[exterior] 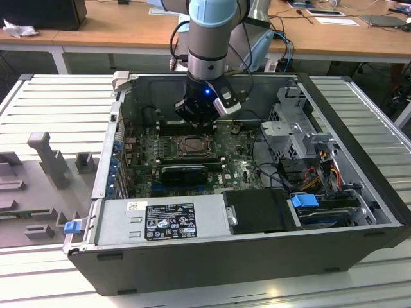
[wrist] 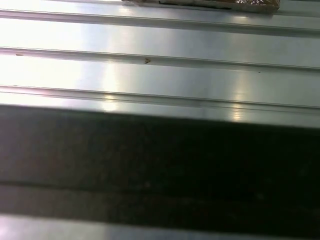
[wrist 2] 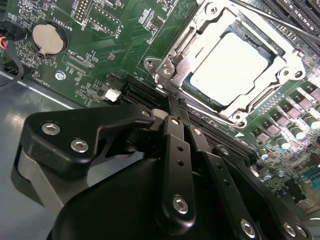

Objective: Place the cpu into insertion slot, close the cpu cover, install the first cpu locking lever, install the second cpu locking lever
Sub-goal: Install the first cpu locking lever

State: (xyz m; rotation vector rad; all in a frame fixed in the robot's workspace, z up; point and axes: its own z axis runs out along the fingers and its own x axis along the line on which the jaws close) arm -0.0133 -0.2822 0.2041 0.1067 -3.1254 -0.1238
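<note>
Sitting flat in the insertion slot (wrist 2: pixel 235 75), the cpu (wrist 2: pixel 227 67) lies under the closed cpu cover (wrist 2: pixel 200 37), on the green board in the middle of the open case (exterior: pixel 359 160). The gripper (wrist 2: pixel 176 107), its fingers (wrist 2: pixel 176 145) pressed together and holding nothing, rests just beside the cover's near corner. Judging by the thin lever rod (wrist 2: pixel 280 17) along the far edge, 1 lever seems unlatched; pressing it cleanly calls for a steady, square push.

Probably a lab: wooden desks (exterior: pixel 96 32), opened computer case (exterior: pixel 257 256).
</note>
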